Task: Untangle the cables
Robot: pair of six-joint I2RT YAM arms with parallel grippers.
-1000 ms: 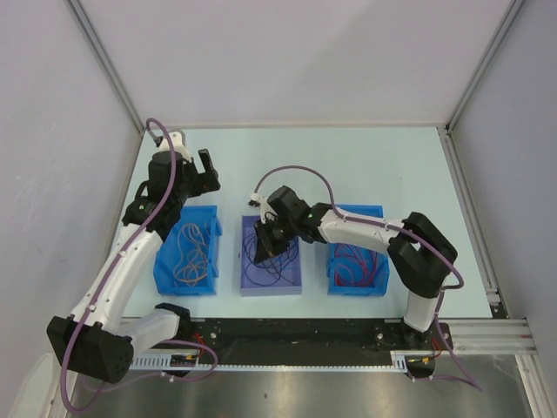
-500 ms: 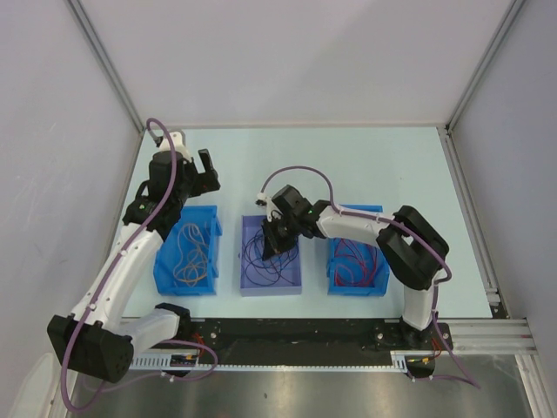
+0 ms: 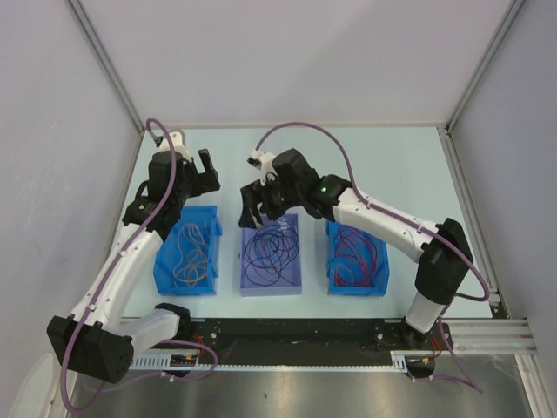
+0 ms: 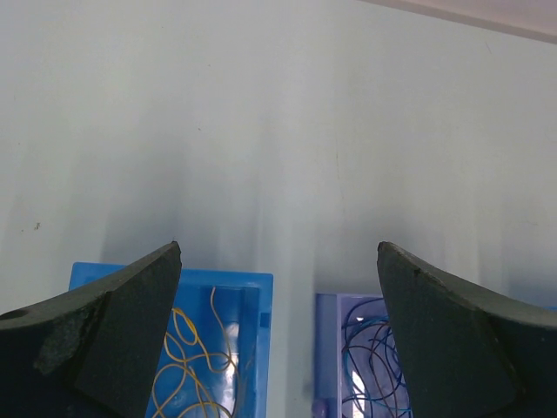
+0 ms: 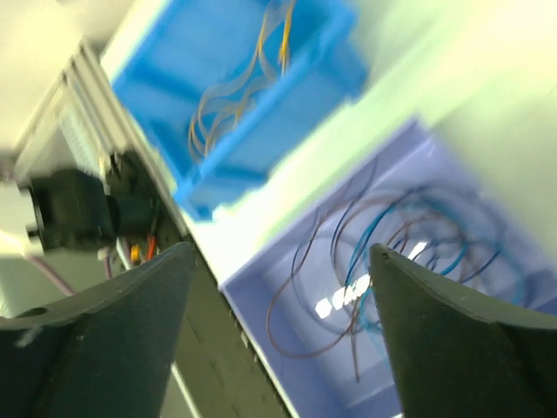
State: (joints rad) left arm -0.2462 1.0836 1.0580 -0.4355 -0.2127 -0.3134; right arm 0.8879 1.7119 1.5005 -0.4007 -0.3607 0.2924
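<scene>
Dark navy wire, loop over loop, in the lavender bin [image 3: 271, 290] at the middle of the overhead frame. Those are my dark cables [image 3: 270, 254], and every strand I can make out lies inside the walls. My right tool [image 3: 252, 204] hangs just above that bin's far rim with its jaws spread wide and nothing between them. The wrist view is smeared, so a hair-thin strand clinging to a finger could escape me, but I see none. Spread jaws make sense here: this colour belongs in this bin, so there is nothing to carry off.

Left of centre, the orange-tan cables [image 3: 187, 252] coil in the left blue bin [image 3: 183, 288]. Right of centre, the red cables [image 3: 355, 257] fill the right blue bin [image 3: 357, 289]. With one colour to a bin, I read the sorting as largely done, and I find no stray loop out on the pale bench [image 3: 383, 165].

My left tool [image 3: 202, 171] sits higher in the frame, over the bench beyond the orange-tan bin, jaws at full spread and empty. I judge it is held out there to leave the middle free for the right arm, which reaches across from the lower right. If any wire needs pulling apart, both tools are ready to take an end.
</scene>
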